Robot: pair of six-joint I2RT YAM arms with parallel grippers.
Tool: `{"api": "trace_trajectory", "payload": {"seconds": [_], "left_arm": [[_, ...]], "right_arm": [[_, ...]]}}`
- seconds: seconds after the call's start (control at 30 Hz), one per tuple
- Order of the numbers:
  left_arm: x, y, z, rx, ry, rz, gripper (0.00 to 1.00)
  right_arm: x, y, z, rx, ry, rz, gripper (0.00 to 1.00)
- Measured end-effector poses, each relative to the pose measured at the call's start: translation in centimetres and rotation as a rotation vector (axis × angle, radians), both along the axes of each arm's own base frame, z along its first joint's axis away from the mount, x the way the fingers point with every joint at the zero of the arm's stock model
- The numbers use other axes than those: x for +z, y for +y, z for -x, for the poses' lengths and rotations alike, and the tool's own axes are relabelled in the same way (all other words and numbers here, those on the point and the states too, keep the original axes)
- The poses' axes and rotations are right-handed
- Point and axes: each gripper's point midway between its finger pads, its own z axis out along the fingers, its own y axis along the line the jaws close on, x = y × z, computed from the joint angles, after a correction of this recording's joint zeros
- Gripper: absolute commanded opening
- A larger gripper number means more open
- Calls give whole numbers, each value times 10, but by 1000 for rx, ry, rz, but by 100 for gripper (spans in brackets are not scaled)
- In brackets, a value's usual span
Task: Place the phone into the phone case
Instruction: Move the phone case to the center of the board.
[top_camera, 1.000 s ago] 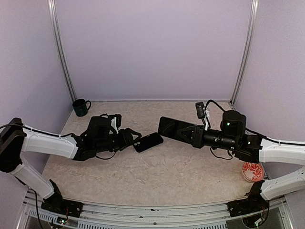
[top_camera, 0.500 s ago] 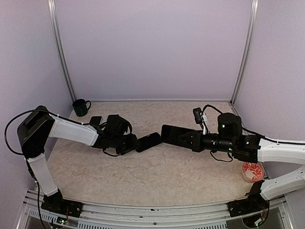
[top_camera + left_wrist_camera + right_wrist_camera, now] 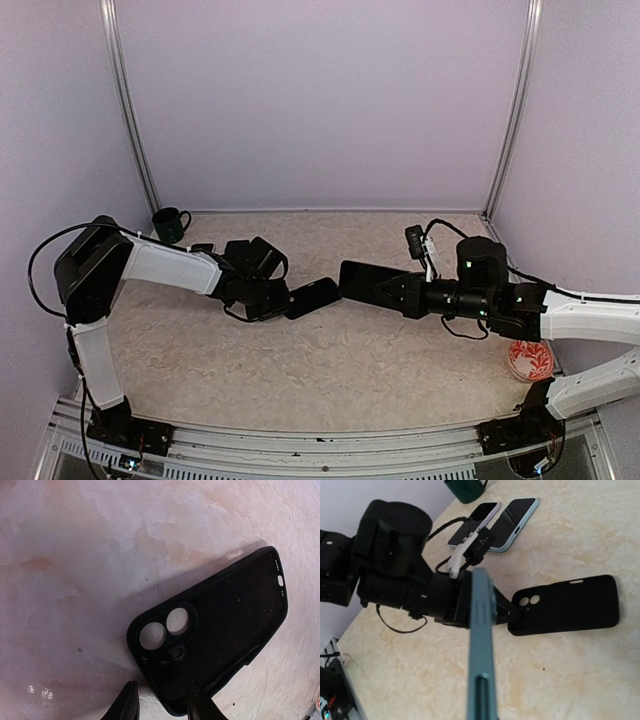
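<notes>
table: carrying all | right gripper: clamping phone by its near end, holding it off table, far end nearing case | left gripper: jaws standing apart, straddling case's camera-end corner away from the camera holes | case: lying flat mid-table | mug: sitting at far-left corner

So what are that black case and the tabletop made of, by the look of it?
Phone case: matte black, probably soft silicone or rubber; dull, dust-flecked, no glare. Tabletop: marble-patterned, slightly glossy, stone or laminate; it shows bright reflections.
</notes>
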Motion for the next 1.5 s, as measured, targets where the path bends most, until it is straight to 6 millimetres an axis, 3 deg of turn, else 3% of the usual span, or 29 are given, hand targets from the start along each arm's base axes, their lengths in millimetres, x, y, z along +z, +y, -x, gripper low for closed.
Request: {"api": "trace_trajectory", "payload": {"seconds": [0.3,0.53,0.9,1.1,1.27,1.5], "left_arm": [[-4,1,-5,-5,6,-47,10],[-4,0,-5,-12,6,-46,2],[-3,-8,9,-90,-13,-58,1],[-3,-30,41,-219,-19,-94,0],[-4,-33,60,-260,-11,-99,1],[-4,-33,64,-264,-7,-97,10]], "right_arm": [[-3,0,-2,-5,-3,11,0],[-4,-1,-2,-5,-10,22,0],[-8,9,-2,19,61,26,0],[-34,22,0,50,183,39,0],[-47,27,3,53,260,-2,0],[-71,34,6,48,373,-29,0]]}}
